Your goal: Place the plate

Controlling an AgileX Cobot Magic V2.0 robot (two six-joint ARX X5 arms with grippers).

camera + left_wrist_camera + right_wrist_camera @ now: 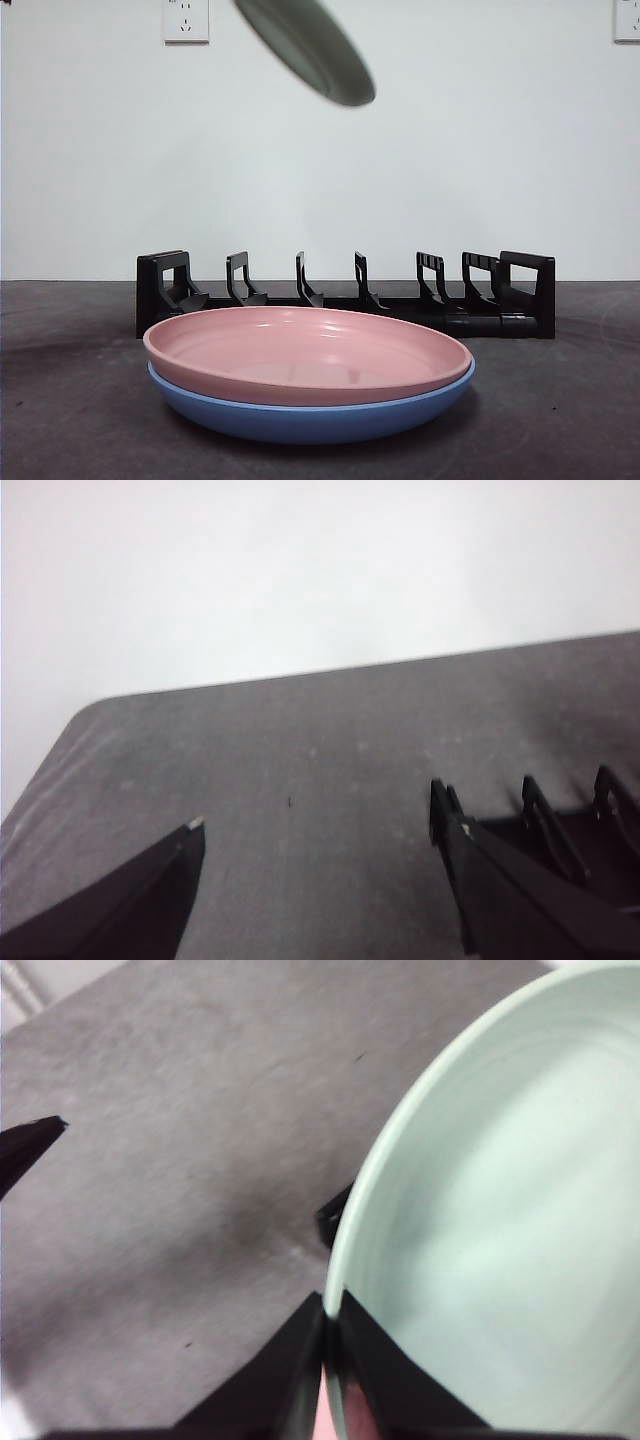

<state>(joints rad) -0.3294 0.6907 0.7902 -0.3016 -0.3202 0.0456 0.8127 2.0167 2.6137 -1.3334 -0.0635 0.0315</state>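
Jaws of your right gripper (328,1345) pinch the rim of the pale green plate (500,1220), held tilted high above the black rack (345,295). Your left gripper (320,880) stands spread over bare table (300,740) beside the rack's end.

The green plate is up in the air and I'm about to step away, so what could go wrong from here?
1. The right gripper pinches the pale green plate only at its rim, so it may slip or swing.
2. It hangs tilted above the pink plate stacked in the blue plate; a drop could hit them.
3. The black dish rack has narrow slots, so the plate may miss one.
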